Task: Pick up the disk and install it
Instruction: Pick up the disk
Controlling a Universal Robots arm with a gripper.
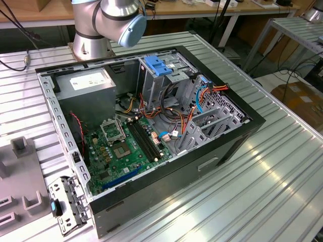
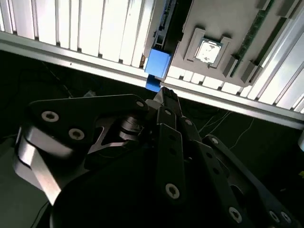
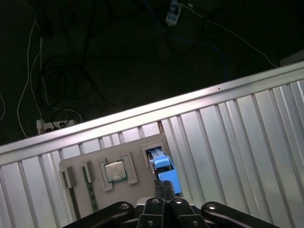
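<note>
1. On the ribbed aluminium worktop (image 1: 262,191) lies an open computer case (image 1: 202,166). Its green motherboard (image 1: 121,151) and many coloured cables can be seen inside.
2. Behind the case, in the exterior view, stands the base of the arm (image 1: 108,20). Further back there are other tables, and a cardboard box (image 1: 300,98) sits low at the exterior view's right.
3. Both wrist views look down on one edge of the worktop and on the dark floor (image 3: 95,57) beside it, where loose cables and a power strip (image 3: 52,125) lie.
4. In both wrist views a grey holder plate (image 2: 223,19) rests on the worktop near that edge. It carries a processor chip (image 2: 207,50) in a square seat.
5. The disk (image 2: 157,64) stands on its edge in a slot of this plate, just beside the chip, and its blue carrier is turned toward the cameras.
6. The hand (image 2: 165,94) hangs over the disk with its fingers drawn together, tip against tip. Whether it touches the blue carrier, I cannot tell.
</note>
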